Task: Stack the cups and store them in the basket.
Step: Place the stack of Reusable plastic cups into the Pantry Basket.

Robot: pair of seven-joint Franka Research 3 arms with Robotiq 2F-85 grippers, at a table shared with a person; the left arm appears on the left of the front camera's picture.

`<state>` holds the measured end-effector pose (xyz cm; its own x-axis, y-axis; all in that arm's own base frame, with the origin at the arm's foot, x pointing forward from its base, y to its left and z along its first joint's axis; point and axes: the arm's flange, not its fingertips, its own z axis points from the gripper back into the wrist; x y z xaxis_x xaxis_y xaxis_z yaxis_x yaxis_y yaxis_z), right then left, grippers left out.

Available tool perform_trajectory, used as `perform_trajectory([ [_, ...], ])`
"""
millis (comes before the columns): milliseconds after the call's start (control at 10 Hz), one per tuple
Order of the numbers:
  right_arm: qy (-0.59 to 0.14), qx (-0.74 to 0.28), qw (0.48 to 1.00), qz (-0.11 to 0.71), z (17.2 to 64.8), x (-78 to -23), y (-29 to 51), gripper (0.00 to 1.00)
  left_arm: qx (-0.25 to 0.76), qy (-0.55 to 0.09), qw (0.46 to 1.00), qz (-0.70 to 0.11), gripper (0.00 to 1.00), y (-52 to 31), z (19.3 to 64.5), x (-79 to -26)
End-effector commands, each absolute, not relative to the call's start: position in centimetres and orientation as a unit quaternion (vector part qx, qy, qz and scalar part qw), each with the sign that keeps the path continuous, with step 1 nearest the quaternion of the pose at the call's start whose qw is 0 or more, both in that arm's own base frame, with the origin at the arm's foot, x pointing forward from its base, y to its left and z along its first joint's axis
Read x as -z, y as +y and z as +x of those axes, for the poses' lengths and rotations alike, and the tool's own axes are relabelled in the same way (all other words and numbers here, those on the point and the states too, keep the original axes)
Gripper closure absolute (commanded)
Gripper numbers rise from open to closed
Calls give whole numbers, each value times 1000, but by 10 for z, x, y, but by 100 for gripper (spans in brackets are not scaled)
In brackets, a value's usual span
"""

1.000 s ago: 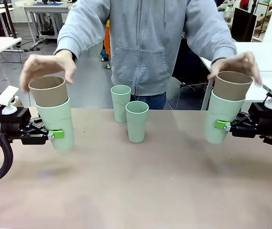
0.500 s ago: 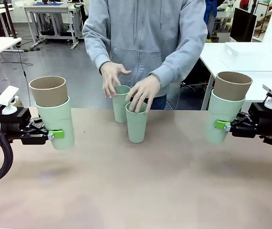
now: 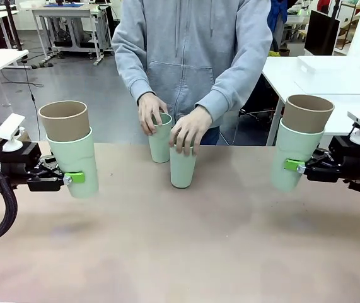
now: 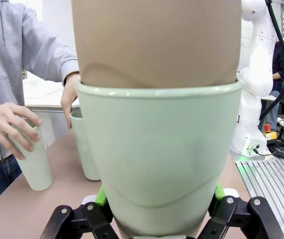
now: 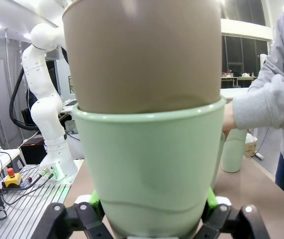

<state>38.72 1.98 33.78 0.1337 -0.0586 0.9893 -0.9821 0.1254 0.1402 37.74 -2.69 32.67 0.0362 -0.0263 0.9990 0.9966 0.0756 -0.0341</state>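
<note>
Both tools are holding stacked cups while a person is handling two more.

Above the near part of the tabletop [image 3: 180,252], the left tool [image 3: 77,177] is clamping the left mint cup [image 3: 79,158], with the left tan cup [image 3: 65,121] nesting inside it. The pair is hanging clear of the surface. The right tool [image 3: 291,165] is gripping the right mint cup [image 3: 292,154], which is carrying the right tan cup [image 3: 307,113] the same way. Farther back, at the middle, the front middle cup [image 3: 182,172] is standing upright with one hand [image 3: 189,129] covering its rim. Just behind it, the other hand [image 3: 149,112] is clasping the rear middle cup [image 3: 159,144]. The person [image 3: 192,50], in a grey hoodie, is standing at the far edge.
</note>
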Motion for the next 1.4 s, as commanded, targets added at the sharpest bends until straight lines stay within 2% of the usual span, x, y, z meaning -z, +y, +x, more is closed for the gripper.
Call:
perform_trajectory([
  [0,-510,-421,550,511,387,-341,20,15,483,-503,530,-482,16,-26,376,-329],
  [1300,-510,-421,550,511,387,-341,20,15,483,-503,530,-482,16,-26,376,-329],
])
